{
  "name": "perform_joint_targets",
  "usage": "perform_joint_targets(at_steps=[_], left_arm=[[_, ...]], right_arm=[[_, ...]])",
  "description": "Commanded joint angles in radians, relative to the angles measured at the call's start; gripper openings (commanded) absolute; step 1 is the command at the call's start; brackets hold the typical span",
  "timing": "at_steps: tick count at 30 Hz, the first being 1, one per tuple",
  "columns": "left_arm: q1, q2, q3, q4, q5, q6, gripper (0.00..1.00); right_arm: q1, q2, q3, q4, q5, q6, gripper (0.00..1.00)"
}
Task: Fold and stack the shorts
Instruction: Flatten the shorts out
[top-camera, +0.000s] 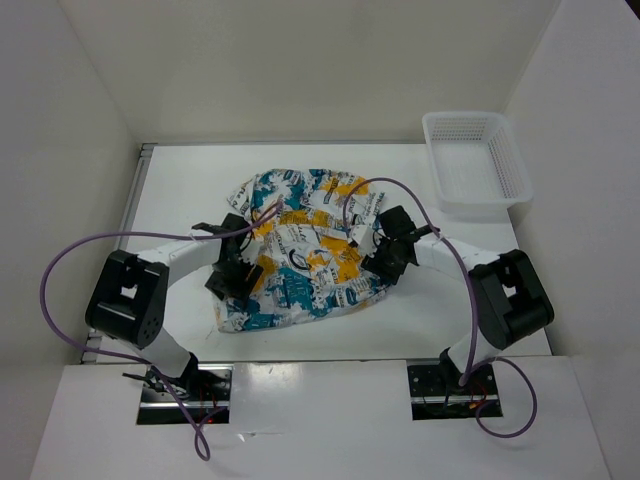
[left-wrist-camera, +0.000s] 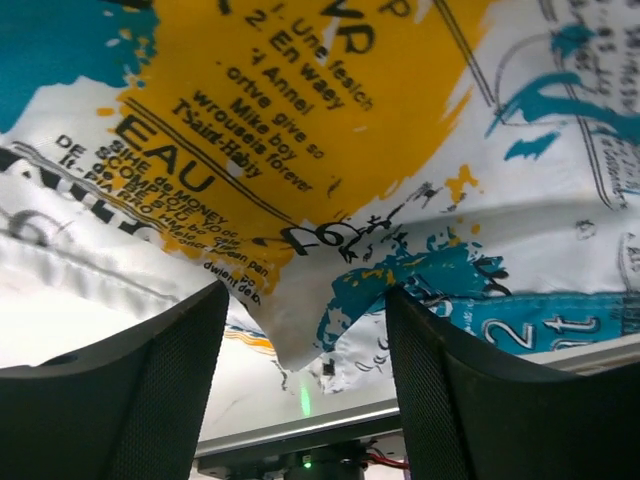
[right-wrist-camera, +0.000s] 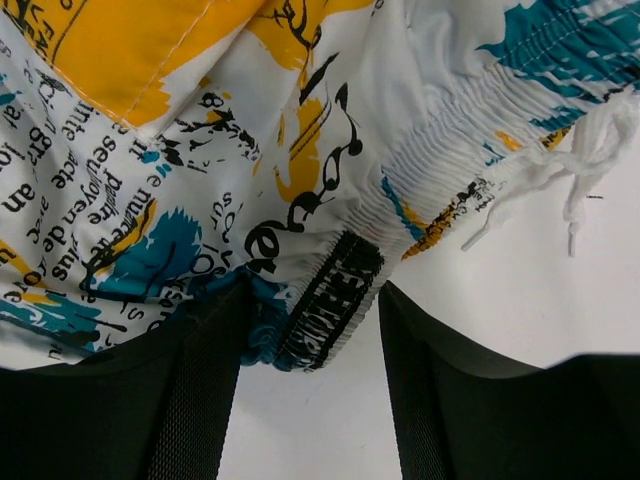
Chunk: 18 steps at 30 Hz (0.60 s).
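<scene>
The shorts (top-camera: 300, 250), white with teal, yellow-orange and black print, lie crumpled and spread in the middle of the table. My left gripper (top-camera: 235, 272) is at their left edge. In the left wrist view it (left-wrist-camera: 305, 300) is open, with a loose corner of the shorts (left-wrist-camera: 290, 330) hanging between its fingers (left-wrist-camera: 150, 390). My right gripper (top-camera: 385, 250) is at the shorts' right edge. In the right wrist view it (right-wrist-camera: 312, 300) is open around the elastic waistband with a black label (right-wrist-camera: 330, 300). The white drawstring (right-wrist-camera: 580, 160) lies to the right.
A white plastic mesh basket (top-camera: 475, 160) stands at the far right corner of the white table (top-camera: 450, 310). White walls close in the left, back and right sides. A metal rail (top-camera: 135, 200) runs along the table's left edge.
</scene>
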Motion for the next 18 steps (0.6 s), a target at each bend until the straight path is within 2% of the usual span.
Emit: perform_joint_targets(at_steps=[1,3,8,10,11,14,15,17,18], left_arm=[[0.001,0.004,0.013,-0.010,0.058,0.004,0.71],[-0.014,0.004,0.037,-0.029,0.106,0.004,0.67],[-0.025,0.013,0.099,-0.106,0.136,0.004,0.43],[-0.037,0.013,0.110,-0.115,0.146,0.004,0.35],[-0.037,0.027,0.110,-0.115,0.156,0.004,0.26],[-0.046,0.039,0.119,-0.115,0.156,0.004,0.16],[-0.046,0.039,0.119,-0.115,0.144,0.004,0.11],[-0.046,0.039,0.129,-0.115,0.112,0.004,0.07],[-0.036,0.039,0.158,-0.115,0.083,0.004,0.03]], right_arm=[[-0.006,0.017,-0.008,0.036,0.018,-0.053,0.60],[-0.006,0.017,-0.008,0.024,0.009,-0.053,0.60],[-0.006,0.017,-0.017,0.024,0.018,-0.053,0.57],[-0.006,0.017,-0.026,0.015,0.018,-0.053,0.51],[-0.006,0.017,-0.036,0.015,0.018,-0.044,0.44],[-0.006,0.008,-0.036,0.015,0.041,-0.044,0.28],[-0.006,0.008,-0.036,0.015,0.041,-0.044,0.14],[-0.006,0.008,-0.001,0.015,0.051,-0.034,0.03],[-0.006,0.008,0.018,0.025,0.051,-0.022,0.00]])
